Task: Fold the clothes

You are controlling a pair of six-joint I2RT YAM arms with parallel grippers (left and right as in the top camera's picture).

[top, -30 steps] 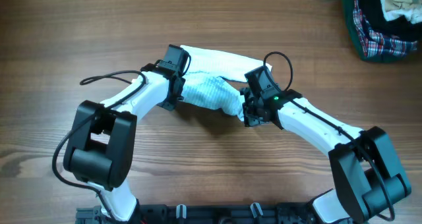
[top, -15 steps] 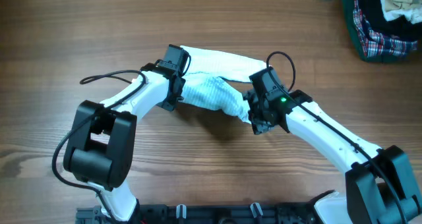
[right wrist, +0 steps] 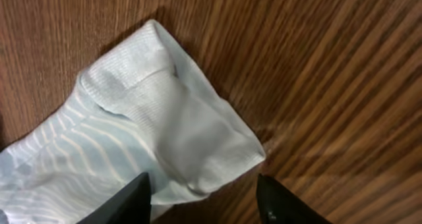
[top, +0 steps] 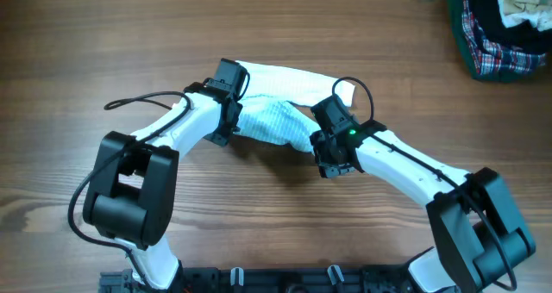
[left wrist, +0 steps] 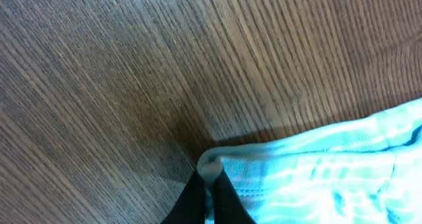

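The pale blue-and-white striped garment (top: pixel 280 103) lies crumpled mid-table between my two arms. My left gripper (top: pixel 235 112) is shut on its left hem, with the cloth edge (left wrist: pixel 211 171) pinched between the dark fingers (left wrist: pixel 210 197). My right gripper (top: pixel 321 151) sits at the garment's right end, open. Its fingers (right wrist: pixel 204 194) straddle the white ribbed cuff (right wrist: pixel 171 118), and the cuff's lower edge lies between them on the wood.
A heap of red-green plaid, dark and cream clothes (top: pixel 500 26) lies at the far right corner. Bare wooden table (top: pixel 276 224) surrounds the garment. A black cable (top: pixel 138 102) loops by the left arm.
The right gripper shifted slightly right and back, then returned left onto the garment's right end. The left arm has not moved.
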